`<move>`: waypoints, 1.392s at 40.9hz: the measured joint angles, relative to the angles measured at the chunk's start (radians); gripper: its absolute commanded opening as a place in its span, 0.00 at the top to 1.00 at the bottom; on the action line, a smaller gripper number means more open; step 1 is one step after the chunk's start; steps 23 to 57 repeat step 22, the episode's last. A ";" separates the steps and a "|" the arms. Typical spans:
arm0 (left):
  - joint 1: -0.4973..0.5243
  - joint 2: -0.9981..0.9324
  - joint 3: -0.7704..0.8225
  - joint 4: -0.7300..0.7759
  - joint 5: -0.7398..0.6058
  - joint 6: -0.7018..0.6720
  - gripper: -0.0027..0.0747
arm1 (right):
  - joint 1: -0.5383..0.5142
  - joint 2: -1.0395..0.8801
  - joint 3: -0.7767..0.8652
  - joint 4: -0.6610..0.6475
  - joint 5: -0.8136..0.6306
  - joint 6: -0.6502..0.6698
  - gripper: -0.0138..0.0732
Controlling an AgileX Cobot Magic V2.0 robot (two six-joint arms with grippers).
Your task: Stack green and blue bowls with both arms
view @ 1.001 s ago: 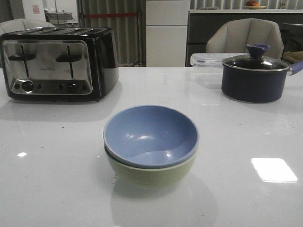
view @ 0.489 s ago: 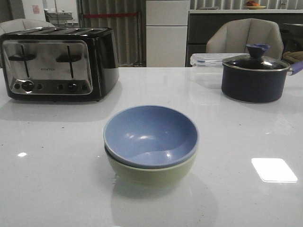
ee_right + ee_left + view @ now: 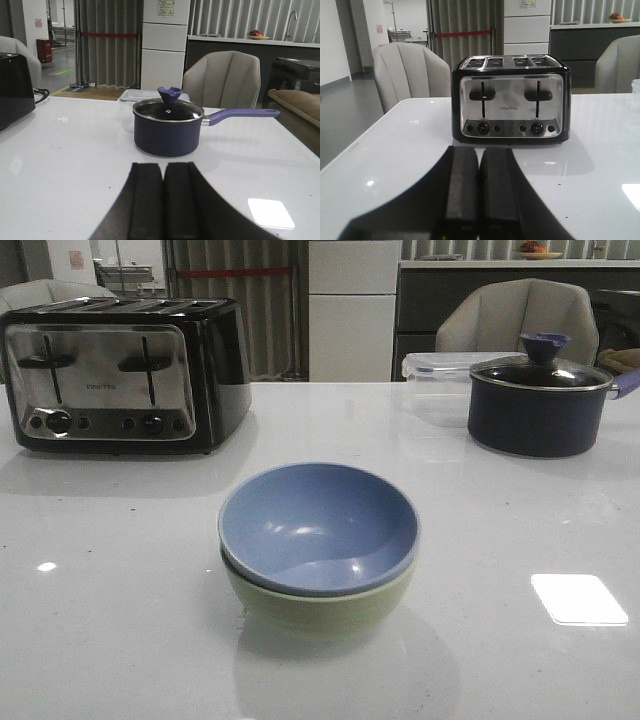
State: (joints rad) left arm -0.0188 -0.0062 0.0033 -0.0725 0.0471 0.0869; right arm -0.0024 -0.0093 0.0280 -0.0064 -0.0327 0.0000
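Observation:
In the front view the periwinkle blue bowl (image 3: pixel 318 528) sits nested inside the pale green bowl (image 3: pixel 320 608) at the middle of the white table (image 3: pixel 120 620). Neither arm shows in the front view. My left gripper (image 3: pixel 479 150) shows only in its wrist view, jaws pressed together and empty, low over the table and facing the toaster. My right gripper (image 3: pixel 164 166) shows only in its wrist view, jaws together and empty, facing the navy pot. The bowls are out of both wrist views.
A black and chrome toaster (image 3: pixel 115 375) stands at the back left; it also shows in the left wrist view (image 3: pixel 511 99). A dark navy lidded pot (image 3: pixel 540 400) with a clear container (image 3: pixel 440 375) behind it stands at the back right; the pot shows in the right wrist view (image 3: pixel 167 127).

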 measured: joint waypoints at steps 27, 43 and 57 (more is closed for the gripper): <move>0.000 0.000 0.000 0.000 0.000 0.000 0.84 | 0.000 0.000 0.000 0.013 0.000 0.000 0.80; 0.000 0.000 0.000 0.000 0.000 0.000 0.84 | 0.000 0.000 0.000 0.013 0.000 0.000 0.80; 0.000 0.000 0.000 0.000 0.000 0.000 0.84 | 0.000 0.000 0.000 0.013 0.000 0.000 0.80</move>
